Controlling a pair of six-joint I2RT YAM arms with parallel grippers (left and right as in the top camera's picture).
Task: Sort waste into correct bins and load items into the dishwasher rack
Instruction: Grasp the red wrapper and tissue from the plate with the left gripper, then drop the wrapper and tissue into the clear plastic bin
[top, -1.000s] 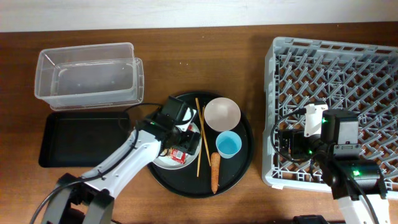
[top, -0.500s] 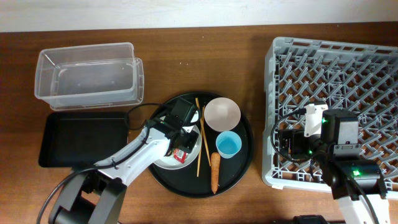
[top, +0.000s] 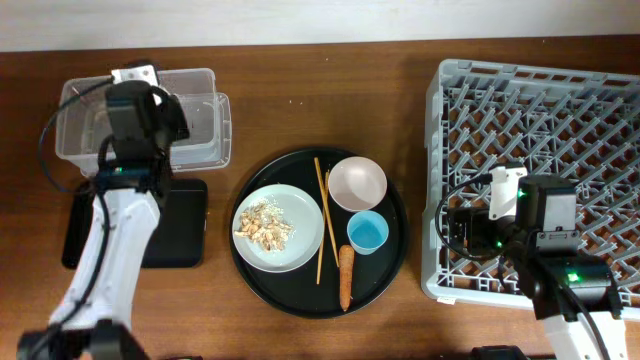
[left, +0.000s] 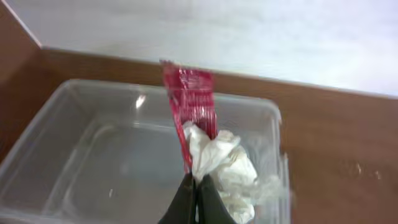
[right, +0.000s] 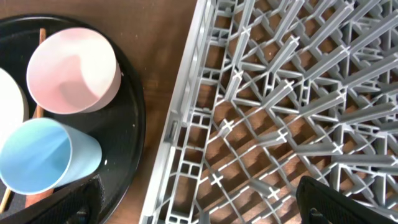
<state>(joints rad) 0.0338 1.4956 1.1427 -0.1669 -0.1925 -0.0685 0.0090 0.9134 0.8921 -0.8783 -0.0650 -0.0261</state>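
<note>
My left gripper (left: 198, 184) is shut on the crumpled red-and-white wrapper (left: 196, 106) and holds it over the clear tub (left: 106, 155). From overhead the left gripper (top: 138, 105) hangs above the tub (top: 195, 130) and hides the wrapper. On the grey-green plate (top: 297, 205) lies a heap of beige scraps (top: 264, 225). Chopsticks (top: 322, 215), white bowl (top: 357, 183), blue cup (top: 367, 233) and carrot (top: 346, 275) lie beside it. My right gripper (right: 208, 208) stands open over the left edge of the dishwasher rack (right: 280, 93), near the bowl (right: 73, 70) and cup (right: 43, 155).
The plate, bowl, cup, chopsticks and carrot sit on a big round black tray (top: 392, 268). A shallow black tray (top: 185, 222) lies in front of the tub, partly under my left arm. The rack (top: 560, 120) fills the right side.
My left gripper shut on the wrapper on the plate, lifted it off and swung left to above the clear tub. The right arm stayed still.
</note>
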